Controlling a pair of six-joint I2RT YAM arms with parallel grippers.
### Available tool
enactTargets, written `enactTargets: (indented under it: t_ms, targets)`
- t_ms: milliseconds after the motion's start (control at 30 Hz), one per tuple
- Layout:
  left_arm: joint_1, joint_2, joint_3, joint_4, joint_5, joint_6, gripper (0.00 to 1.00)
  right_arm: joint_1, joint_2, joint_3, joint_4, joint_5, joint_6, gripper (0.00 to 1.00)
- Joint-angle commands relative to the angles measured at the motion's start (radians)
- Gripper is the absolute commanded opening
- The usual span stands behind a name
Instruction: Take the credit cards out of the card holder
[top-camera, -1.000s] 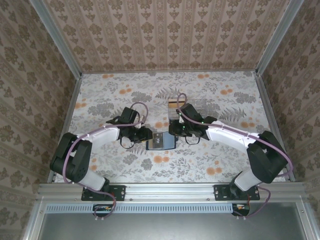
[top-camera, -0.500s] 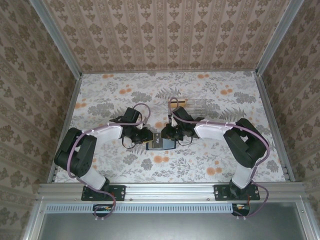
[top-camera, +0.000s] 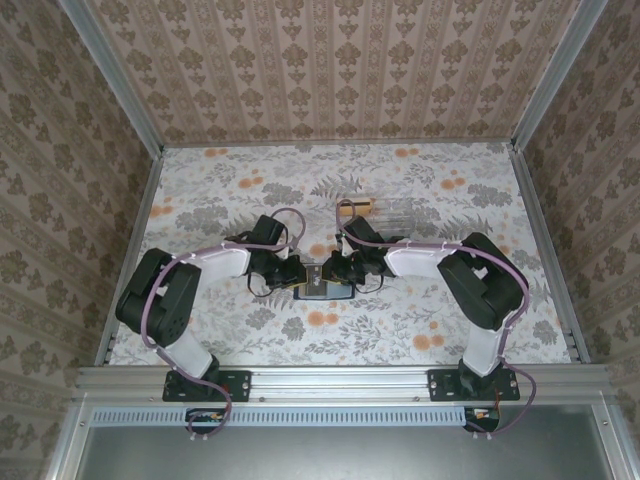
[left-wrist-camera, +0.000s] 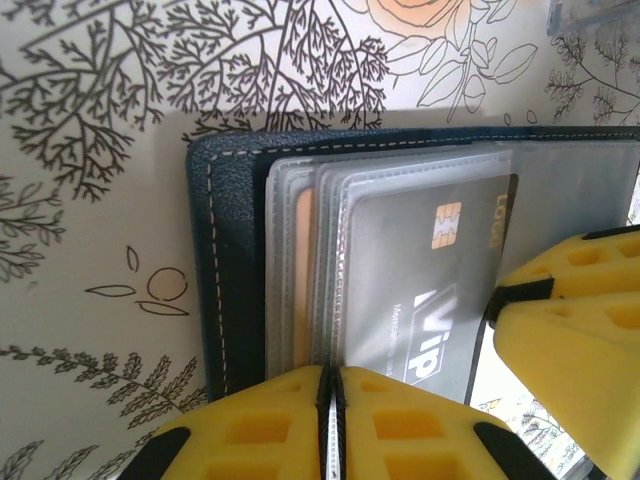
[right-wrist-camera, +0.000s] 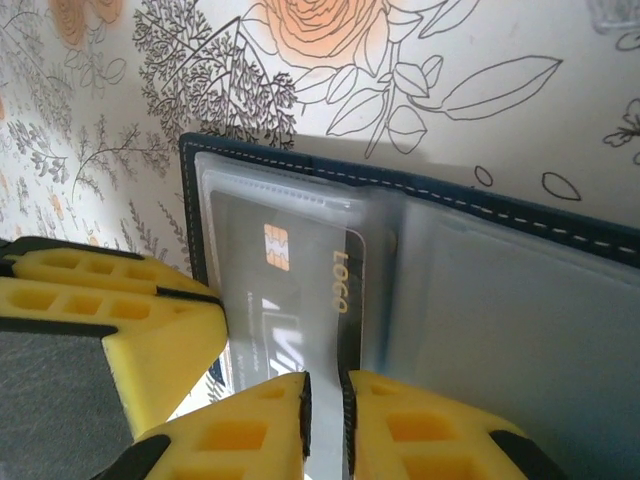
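The grey card (left-wrist-camera: 420, 280) sits in a clear pocket of the card holder (left-wrist-camera: 225, 270) and has words on it. Big white letters say "VIP". Gold letters next to the gold chip say "LOGO". A line of small white letters beside "VIP" starts with "Mem", and the rest is too small to read. No other words can be read.

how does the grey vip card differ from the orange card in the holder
The grey card is dark grey; the orange card is orange. The grey card shows most of its face, with gold chip and print; the orange card shows just a thin strip. The grey card lies in the front sleeve, the orange card in one beneath. Both sit in clear sleeves of the navy card holder.
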Motion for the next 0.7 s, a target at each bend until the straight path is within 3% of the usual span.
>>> enactTargets:
  t_ms: [0, 667]
  targets:
    - [-0.01, 0.027, 0.013, -0.049, -0.032, 0.024, 0.13, -0.004, 0.02, 0.012, 0.003, -0.021, 0.01, 0.19]
    - [-0.01, 0.035, 0.008, -0.067, -0.064, 0.012, 0.07, 0.028, 0.044, 0.12, -0.311, 0.146, -0.119, 0.16]
